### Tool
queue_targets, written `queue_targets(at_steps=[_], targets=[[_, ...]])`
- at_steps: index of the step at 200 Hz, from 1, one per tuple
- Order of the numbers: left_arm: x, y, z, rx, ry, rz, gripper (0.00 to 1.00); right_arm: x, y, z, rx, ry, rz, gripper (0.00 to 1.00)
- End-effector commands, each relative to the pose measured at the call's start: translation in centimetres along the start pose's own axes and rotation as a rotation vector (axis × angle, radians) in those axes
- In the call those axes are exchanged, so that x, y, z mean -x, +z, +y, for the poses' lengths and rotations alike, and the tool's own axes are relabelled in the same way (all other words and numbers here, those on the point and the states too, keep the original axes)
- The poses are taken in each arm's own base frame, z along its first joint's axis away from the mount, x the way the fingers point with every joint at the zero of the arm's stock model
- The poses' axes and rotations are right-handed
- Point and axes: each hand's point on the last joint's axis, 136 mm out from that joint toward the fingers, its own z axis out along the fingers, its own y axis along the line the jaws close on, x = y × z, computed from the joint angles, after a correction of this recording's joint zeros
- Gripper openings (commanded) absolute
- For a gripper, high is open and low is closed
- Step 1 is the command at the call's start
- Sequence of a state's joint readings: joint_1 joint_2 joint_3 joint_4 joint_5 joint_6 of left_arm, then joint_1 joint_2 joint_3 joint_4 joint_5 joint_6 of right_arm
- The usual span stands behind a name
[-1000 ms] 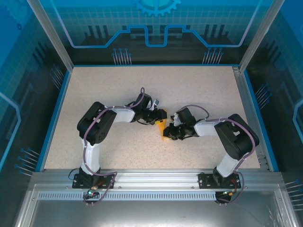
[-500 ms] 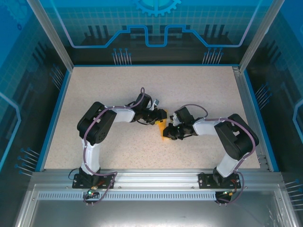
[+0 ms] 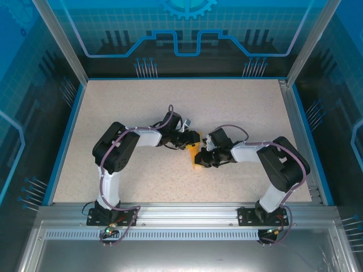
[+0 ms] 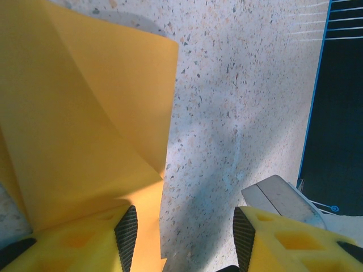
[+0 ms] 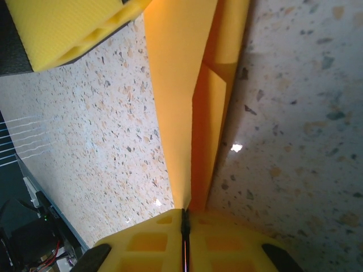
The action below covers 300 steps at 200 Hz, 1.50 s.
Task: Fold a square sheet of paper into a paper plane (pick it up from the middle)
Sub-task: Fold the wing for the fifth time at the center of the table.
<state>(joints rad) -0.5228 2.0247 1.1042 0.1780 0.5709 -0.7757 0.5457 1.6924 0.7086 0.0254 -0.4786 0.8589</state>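
The square sheet of paper is orange-yellow and folded into a narrow, layered wedge at the middle of the table, between the two arms. My right gripper holds it from the right. In the right wrist view the right gripper is shut on the creased edge of the paper, which stands up from the tabletop. My left gripper is just behind the paper. In the left wrist view this gripper is open, and a flap of the paper lies against its left finger.
The speckled beige tabletop has a blue rim and metal frame posts at the back corners. The left gripper's yellow finger sits close beside the paper. A grey part of the right arm lies near the left gripper's right finger.
The right gripper has pinched tighter on the paper and edged slightly left. The left arm and its open jaws have stayed still.
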Motion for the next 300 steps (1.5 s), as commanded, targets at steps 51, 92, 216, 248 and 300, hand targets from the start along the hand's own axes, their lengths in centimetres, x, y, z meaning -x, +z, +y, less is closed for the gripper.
queue_targets(at_steps=[51, 92, 216, 248, 300], targets=[[-1.0, 0.9, 2.0, 0.052, -0.024, 0.039, 0.51, -1.6, 0.1, -0.2, -0.033, -0.007, 0.045, 0.16], [-1.2, 0.9, 2.2, 0.056, -0.024, 0.043, 0.51, 0.1, -2.6, 0.4, 0.036, 0.006, -0.097, 0.20], [-1.2, 0.9, 2.1, 0.054, -0.023, 0.047, 0.51, 2.0, -0.6, 3.8, 0.200, -0.013, -0.107, 0.08], [-1.3, 0.9, 2.2, 0.055, -0.027, 0.050, 0.51, 1.7, 0.4, 2.6, 0.181, 0.013, -0.083, 0.08], [-1.2, 0.9, 2.2, 0.061, -0.027, 0.049, 0.51, 0.4, 1.1, 1.1, 0.163, 0.029, -0.054, 0.08]])
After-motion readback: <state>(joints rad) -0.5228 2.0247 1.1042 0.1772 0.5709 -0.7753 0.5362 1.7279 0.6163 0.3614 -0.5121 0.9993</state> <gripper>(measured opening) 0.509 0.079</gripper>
